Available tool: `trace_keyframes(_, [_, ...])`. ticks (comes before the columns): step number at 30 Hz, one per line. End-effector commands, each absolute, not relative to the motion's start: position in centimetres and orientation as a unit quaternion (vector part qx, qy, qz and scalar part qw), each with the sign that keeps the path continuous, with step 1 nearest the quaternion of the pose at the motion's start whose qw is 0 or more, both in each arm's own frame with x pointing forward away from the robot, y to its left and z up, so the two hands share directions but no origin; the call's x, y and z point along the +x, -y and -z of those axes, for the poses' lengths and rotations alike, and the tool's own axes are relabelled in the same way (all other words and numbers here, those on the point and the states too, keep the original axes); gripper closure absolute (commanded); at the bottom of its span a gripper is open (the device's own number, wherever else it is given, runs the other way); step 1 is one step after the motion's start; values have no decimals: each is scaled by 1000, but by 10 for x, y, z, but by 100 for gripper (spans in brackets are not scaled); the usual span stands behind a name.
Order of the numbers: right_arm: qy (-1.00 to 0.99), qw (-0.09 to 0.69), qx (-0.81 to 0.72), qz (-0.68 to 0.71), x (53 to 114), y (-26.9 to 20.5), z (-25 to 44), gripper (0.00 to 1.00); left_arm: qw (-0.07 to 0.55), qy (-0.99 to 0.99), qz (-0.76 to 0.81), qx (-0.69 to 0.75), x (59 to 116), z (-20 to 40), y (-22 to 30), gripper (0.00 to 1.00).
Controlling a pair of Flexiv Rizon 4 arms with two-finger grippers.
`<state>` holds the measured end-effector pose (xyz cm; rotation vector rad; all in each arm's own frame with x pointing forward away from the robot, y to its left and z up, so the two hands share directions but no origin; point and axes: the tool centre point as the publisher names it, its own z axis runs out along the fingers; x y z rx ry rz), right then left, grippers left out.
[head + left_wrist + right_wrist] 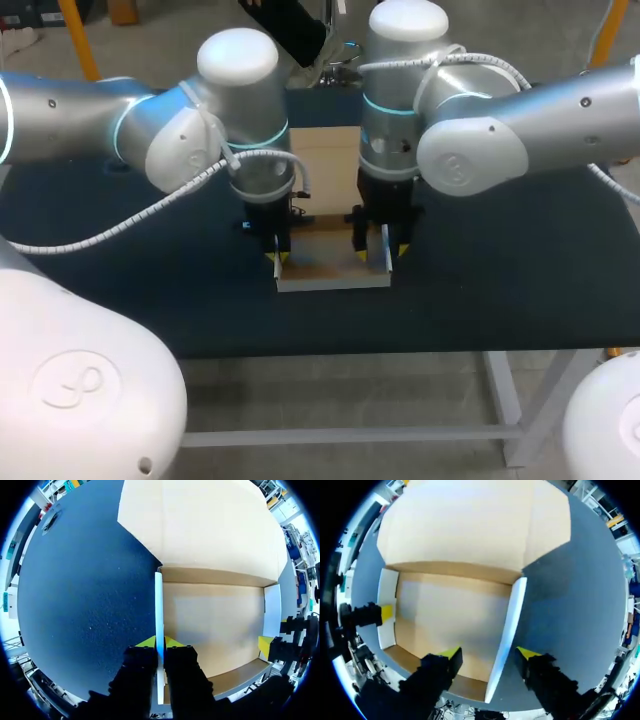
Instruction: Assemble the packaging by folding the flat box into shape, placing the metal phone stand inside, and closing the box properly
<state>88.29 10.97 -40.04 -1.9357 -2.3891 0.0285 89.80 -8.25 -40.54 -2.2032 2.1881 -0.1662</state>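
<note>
The left wall (159, 605) of the cardboard box (322, 248), in the middle of the table (520, 300), was pinched by the left gripper (159, 641), while the right wall (509, 625), only straddled by the parted right gripper (489, 653), was judged liable to splay outward.

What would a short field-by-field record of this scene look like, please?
box: open at the top, standing on the table
lid flap: lying flat behind the box
box inside: nothing in it
left claw: shut on the left wall
right claw: open, straddling the right wall
</note>
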Motion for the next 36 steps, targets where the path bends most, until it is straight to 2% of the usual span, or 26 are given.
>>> trace_keyframes(1, [797,33,-603,16,871,-101,389,0,34,-702,45,-710,900,413,86,100])
trace_keyframes(16, [900,4,-409,151,840,-70,352,0,42,-703,62,-707,900,411,83,100])
trace_keyframes(36, [914,-30,-278,293,805,-41,325,0,71,-699,68,-709,899,407,77,100])
